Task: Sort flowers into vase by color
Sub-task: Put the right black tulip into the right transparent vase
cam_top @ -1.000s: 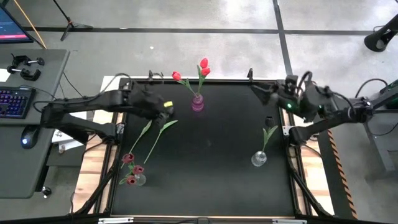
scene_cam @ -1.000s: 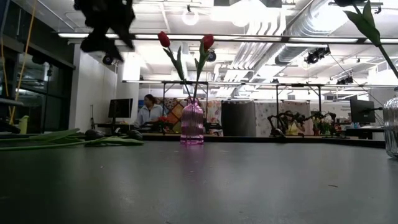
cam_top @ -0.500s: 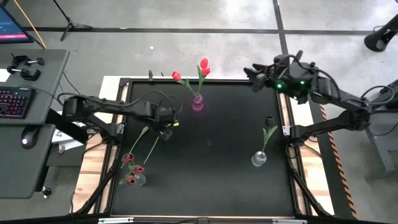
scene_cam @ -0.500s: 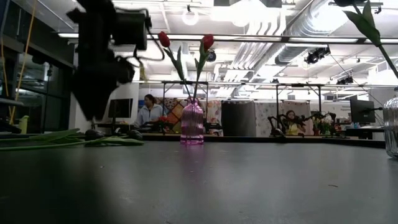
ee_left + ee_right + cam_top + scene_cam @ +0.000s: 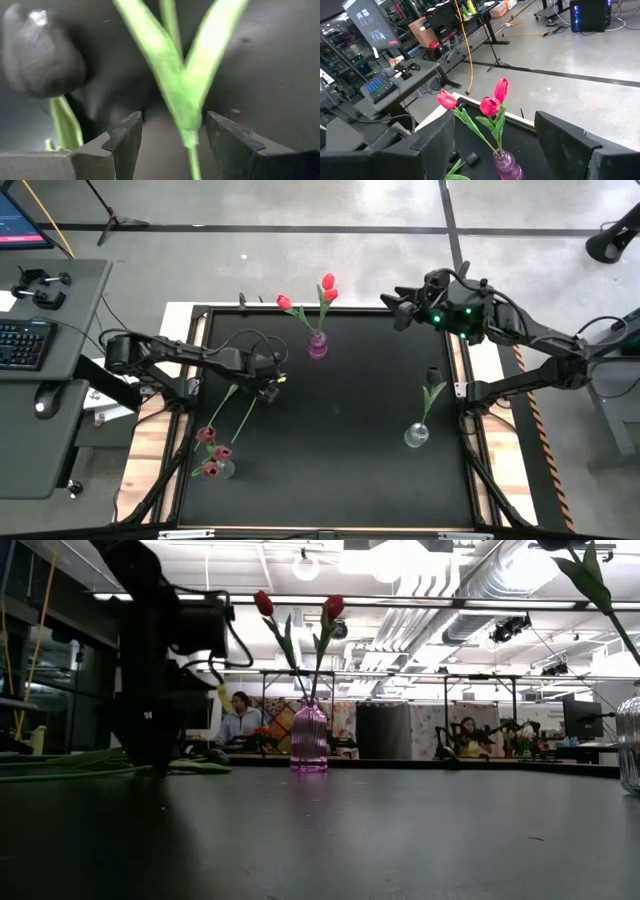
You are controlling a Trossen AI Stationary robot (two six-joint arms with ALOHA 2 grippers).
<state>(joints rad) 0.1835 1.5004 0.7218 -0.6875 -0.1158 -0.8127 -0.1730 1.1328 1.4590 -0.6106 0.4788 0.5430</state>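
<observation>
- In the left wrist view, a green stem is running out of the picture's lower edge between the open fingers, and its leaves are blurring at close range and getting cut off above.
- A dark flower head is showing only as a blurred blob.
- In the low view, the clear vase is being cut off at the right edge.
- The purple vase is running off the right wrist picture.

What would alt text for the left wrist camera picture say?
The left gripper, fingers open, straddles a thin green flower stem that splits into two leaves on the black table. A dark tulip head lies beside it.
</observation>
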